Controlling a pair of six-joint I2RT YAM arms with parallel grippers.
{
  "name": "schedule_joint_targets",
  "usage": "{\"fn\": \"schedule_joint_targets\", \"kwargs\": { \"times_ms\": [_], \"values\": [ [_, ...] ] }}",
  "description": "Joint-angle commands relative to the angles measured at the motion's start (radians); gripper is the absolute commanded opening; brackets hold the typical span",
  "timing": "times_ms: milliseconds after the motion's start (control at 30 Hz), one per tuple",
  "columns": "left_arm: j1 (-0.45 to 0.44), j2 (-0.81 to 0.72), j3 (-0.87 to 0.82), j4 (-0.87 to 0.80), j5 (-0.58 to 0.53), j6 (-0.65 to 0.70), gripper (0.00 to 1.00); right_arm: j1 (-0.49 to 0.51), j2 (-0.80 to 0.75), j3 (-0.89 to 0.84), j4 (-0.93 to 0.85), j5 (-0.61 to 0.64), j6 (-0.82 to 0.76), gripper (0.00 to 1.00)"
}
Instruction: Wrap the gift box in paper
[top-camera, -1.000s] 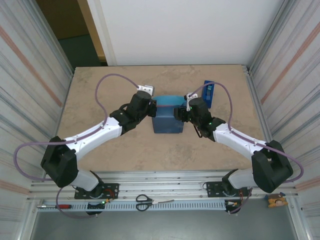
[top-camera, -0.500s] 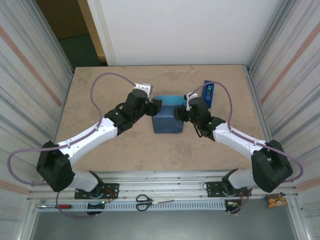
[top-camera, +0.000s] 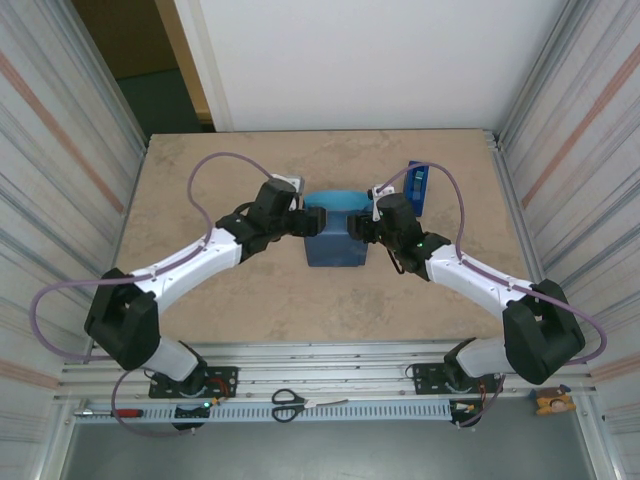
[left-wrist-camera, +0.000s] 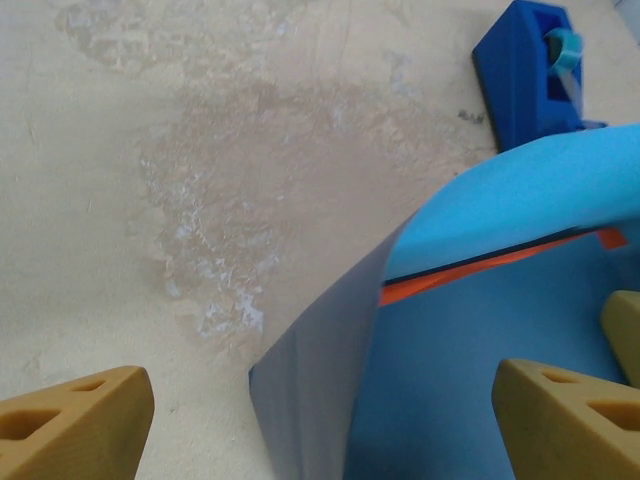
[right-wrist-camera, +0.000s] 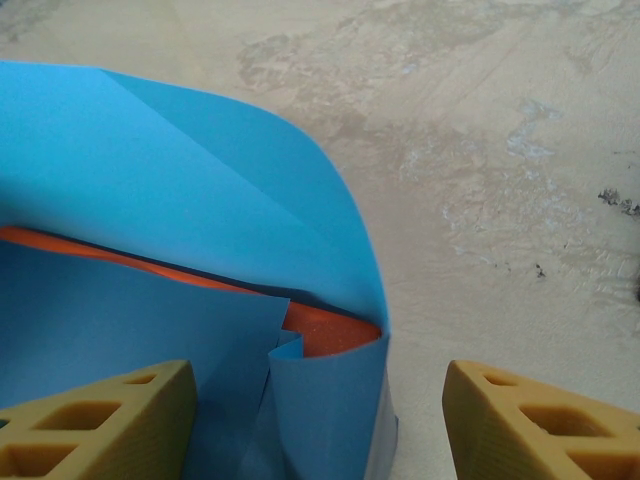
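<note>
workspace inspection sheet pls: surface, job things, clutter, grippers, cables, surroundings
surface: beige mottled tabletop, worn patches
job's things: paper folded loosely over the gift box, whose orange edge shows under the flaps
clutter: blue tape dispenser on the table beyond the right gripper; scissors and red-handled tool on the front rail
grippers: left gripper open at the paper's left end; right gripper open, straddling its right corner
cables: purple cables loop over both arms
surroundings: ribbed metal side walls, white back panel
</note>
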Motion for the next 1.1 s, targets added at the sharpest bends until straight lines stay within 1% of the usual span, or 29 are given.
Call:
{"fn": "schedule_joint_targets", "kwargs": {
  "times_ms": [0,167,367,467,500,567,633,733,900,967,1067],
  "values": [
    [0.002,0.027,0.029,-0.028,-0.016,-0.029,0.87,0.001,0.005,0.014,-0.076,-0.007,-0.030,0.65],
    [0.003,0.069,0.020,-0.057,-0.037,-0.030,0.83,-0.003,0.000,0.060,-0.101,-0.053,-0.053,0.67],
    [-0.006,0.067,-0.006,-0.057,-0.045,-0.039,0.81,-0.043,-0.054,0.158,-0.170,-0.154,-0.058,0.76],
    [-0.006,0.061,-0.009,-0.053,-0.044,-0.040,0.80,-0.108,-0.118,0.191,-0.218,-0.238,-0.032,0.80],
    [-0.006,0.060,-0.007,-0.053,-0.043,-0.038,0.80,-0.148,-0.138,0.188,-0.221,-0.297,-0.011,0.81],
    [-0.007,0.060,-0.003,-0.053,-0.042,-0.035,0.80,-0.239,-0.166,0.169,-0.208,-0.404,0.054,0.79],
    [-0.007,0.061,0.001,-0.054,-0.039,-0.033,0.80,-0.335,-0.177,0.138,-0.187,-0.492,0.118,0.75],
    [-0.007,0.063,0.004,-0.054,-0.039,-0.033,0.80,-0.415,-0.145,0.115,-0.187,-0.585,0.160,0.68],
    [-0.008,0.066,0.005,-0.053,-0.036,-0.033,0.80,-0.427,-0.063,0.094,-0.162,-0.638,0.203,0.62],
    [-0.007,0.066,0.004,-0.053,-0.034,-0.033,0.80,-0.417,-0.033,0.090,-0.146,-0.648,0.216,0.59],
    [-0.008,0.069,0.006,-0.051,-0.033,-0.034,0.80,-0.394,0.003,0.085,-0.120,-0.652,0.220,0.58]
  ]
}}
